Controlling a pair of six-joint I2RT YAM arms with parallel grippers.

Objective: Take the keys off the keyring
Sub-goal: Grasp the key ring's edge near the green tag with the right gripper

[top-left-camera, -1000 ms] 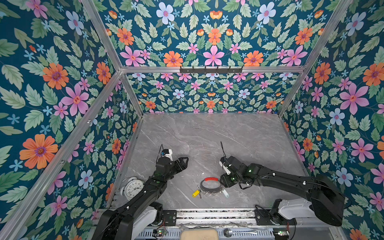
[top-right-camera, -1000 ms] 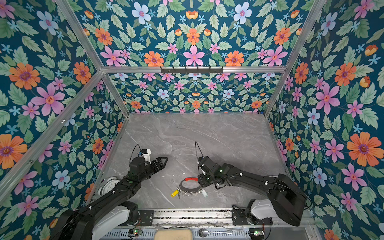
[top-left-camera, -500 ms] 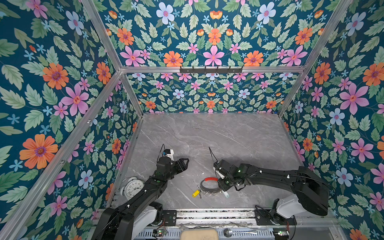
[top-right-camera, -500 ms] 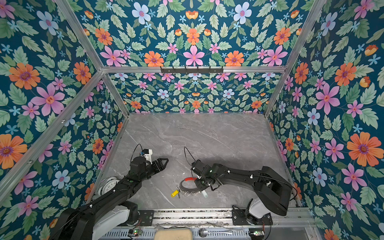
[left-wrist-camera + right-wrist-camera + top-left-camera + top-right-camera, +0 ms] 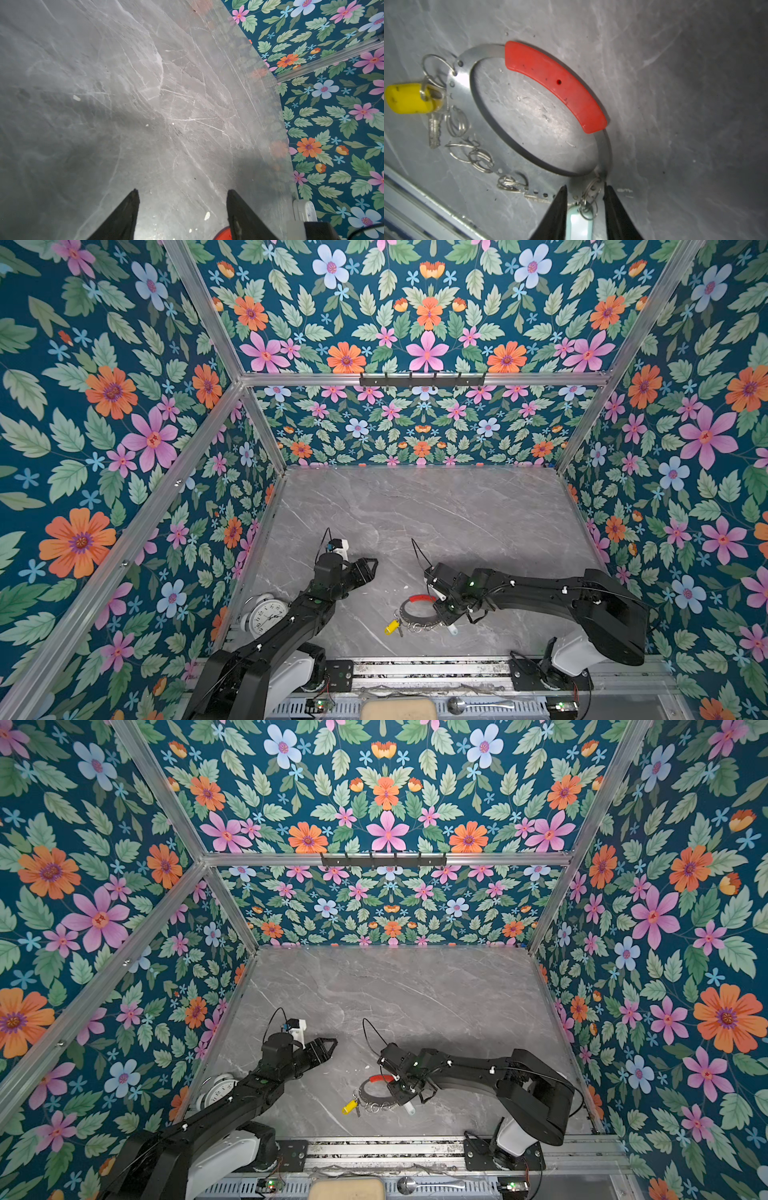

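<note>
The keyring (image 5: 404, 610) (image 5: 361, 1090) (image 5: 460, 76), a thin grey hoop with a red section (image 5: 554, 83), lies flat near the table's front edge with several bare split rings on its rim. A key with a yellow tag (image 5: 390, 626) (image 5: 350, 1106) (image 5: 409, 97) hangs off its left side. My right gripper (image 5: 442, 616) (image 5: 401, 1096) (image 5: 585, 187) is low at the hoop's right side. Its jaws are open and straddle the pale-tagged key (image 5: 579, 224) and that key's split ring; one finger touches the tag, the other stands apart. My left gripper (image 5: 371, 566) (image 5: 330, 1046) (image 5: 181, 190) hovers open over bare table, left of the hoop.
A white alarm clock (image 5: 266, 616) (image 5: 218, 1092) sits at the front left beside my left arm. Floral walls close in three sides, and a black hook rail (image 5: 422, 379) hangs on the back wall. The metal base rail (image 5: 415, 668) runs just in front of the keyring.
My right gripper has moved left and down onto the keyring's right side, and its jaws have narrowed around the pale tag. My left gripper has narrowed a little and stayed in place.
</note>
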